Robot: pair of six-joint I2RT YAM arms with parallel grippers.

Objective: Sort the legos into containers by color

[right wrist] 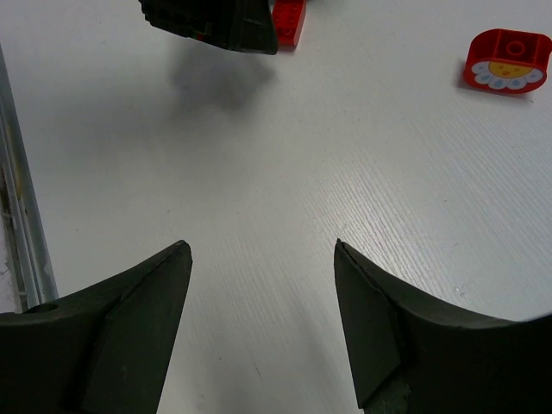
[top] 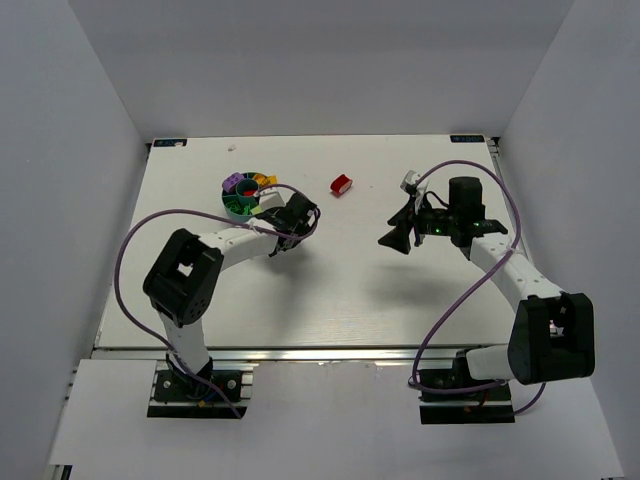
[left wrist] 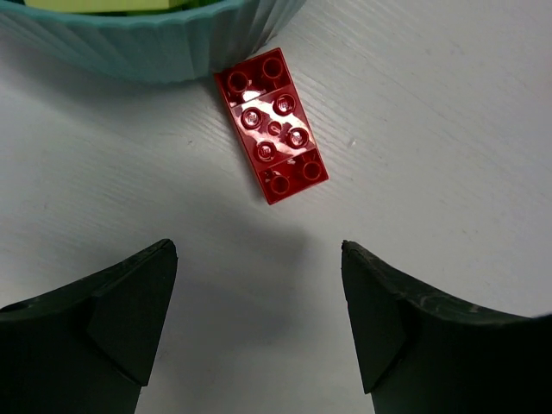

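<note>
Left fingers [left wrist: 103, 336] stand wide apart over the worktop [left wrist: 448, 129], holding nothing. Right fingers [right wrist: 112, 345] are likewise spread and empty.

Loose legos counted: two, both red.
- One red brick [left wrist: 272, 125], eight studs, lies flat with one end against the outer wall of the teal cup [left wrist: 155, 52].
- One red piece [right wrist: 509, 60], printed with a white flower, lies well apart from the cup.

Cups: one, showing purple, yellow, orange, green and red inside. Stud markings are too small to read.

Brick [left wrist: 273, 125] just beside cup [left wrist: 129, 52]
</note>
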